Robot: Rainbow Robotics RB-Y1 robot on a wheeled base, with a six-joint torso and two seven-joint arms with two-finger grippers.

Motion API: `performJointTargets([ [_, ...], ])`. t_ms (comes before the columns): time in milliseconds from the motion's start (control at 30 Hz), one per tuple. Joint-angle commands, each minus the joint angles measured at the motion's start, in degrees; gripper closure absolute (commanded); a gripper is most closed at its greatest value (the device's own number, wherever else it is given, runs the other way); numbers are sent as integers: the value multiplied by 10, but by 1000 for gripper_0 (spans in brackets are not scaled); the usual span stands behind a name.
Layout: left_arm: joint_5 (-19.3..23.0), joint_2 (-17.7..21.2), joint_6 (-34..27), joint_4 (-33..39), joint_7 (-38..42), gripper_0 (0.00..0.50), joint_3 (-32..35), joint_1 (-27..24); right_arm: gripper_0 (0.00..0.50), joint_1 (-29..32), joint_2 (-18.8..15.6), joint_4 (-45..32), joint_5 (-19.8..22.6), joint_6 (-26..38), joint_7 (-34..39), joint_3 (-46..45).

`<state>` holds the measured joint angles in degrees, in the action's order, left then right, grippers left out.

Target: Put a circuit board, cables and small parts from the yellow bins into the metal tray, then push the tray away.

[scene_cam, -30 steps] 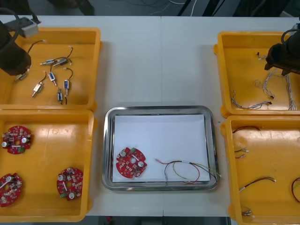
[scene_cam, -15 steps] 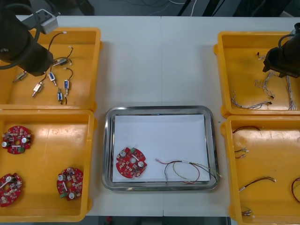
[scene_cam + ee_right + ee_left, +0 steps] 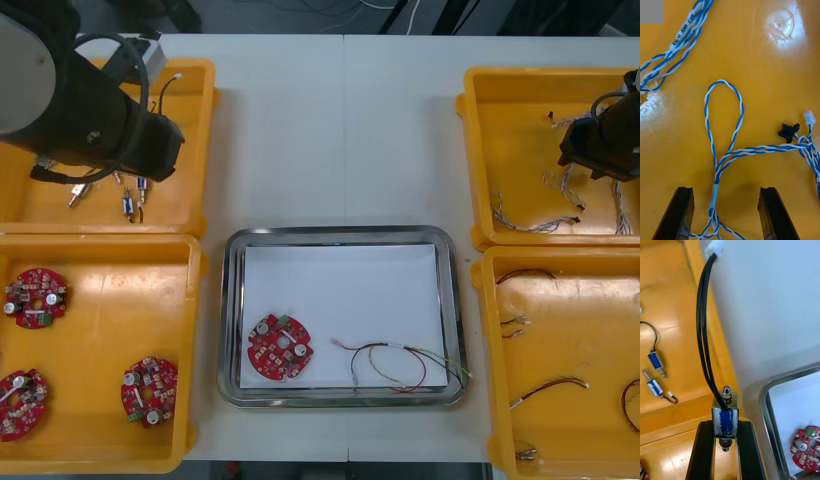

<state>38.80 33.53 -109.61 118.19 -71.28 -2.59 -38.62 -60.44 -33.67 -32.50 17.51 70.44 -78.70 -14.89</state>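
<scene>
My left gripper (image 3: 725, 450) is shut on a small metal part (image 3: 725, 416) with a blue body. Its black cable (image 3: 703, 333) rises to a white plug. In the front view the left gripper (image 3: 152, 150) hangs over the right side of the far left yellow bin (image 3: 205, 120), short of the metal tray (image 3: 343, 234). The tray holds a red circuit board (image 3: 280, 347) and a red and yellow cable (image 3: 395, 365). My right gripper (image 3: 725, 213) stands open low over the far right bin (image 3: 500, 120), with a twisted blue and white cable (image 3: 717, 176) between its fingers.
Several small metal parts (image 3: 132, 195) stay in the far left bin. Three circuit boards (image 3: 148, 390) lie in the near left bin. More blue and white cables (image 3: 540, 222) lie by the right gripper (image 3: 598, 148); the near right bin (image 3: 560, 420) holds black and red cables.
The left arm has swung right across the far left bin, carrying the small metal part and its black cable. The right gripper has shifted only slightly over its bin.
</scene>
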Motion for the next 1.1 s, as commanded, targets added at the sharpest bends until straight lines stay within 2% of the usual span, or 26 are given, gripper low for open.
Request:
performJointTargets([
  [33,-22,-26,-4,32,69,500,-57,1,0,-29,-10,-3,5,-7,28,-16],
  [533,-21,-39,-4,34,218,500,-203,-11,0,-28,14,22,-3,-29,57,-24],
  [733,-22,-39,-4,24,245,500,-249,-17,0,-28,19,36,-3,-43,58,-23],
  [900,-26,-48,-4,-11,254,500,-284,-30,0,-24,21,36,-3,-44,57,-20],
  [967,-31,-51,-4,-26,257,500,-295,-32,153,-21,21,36,-3,-46,54,-19],
  [1000,-35,-55,-4,-41,258,500,-305,-33,451,-19,21,35,-2,-46,51,-18],
  [1033,-35,-55,-4,-41,258,500,-305,-33,451,-19,21,35,-2,-46,51,-18],
  [1067,-41,-58,1,-55,259,500,-315,-34,500,-19,21,35,-1,-47,51,-17],
  [1100,-43,-59,6,-60,259,500,-320,-35,500,-19,22,36,-1,-47,51,-16],
])
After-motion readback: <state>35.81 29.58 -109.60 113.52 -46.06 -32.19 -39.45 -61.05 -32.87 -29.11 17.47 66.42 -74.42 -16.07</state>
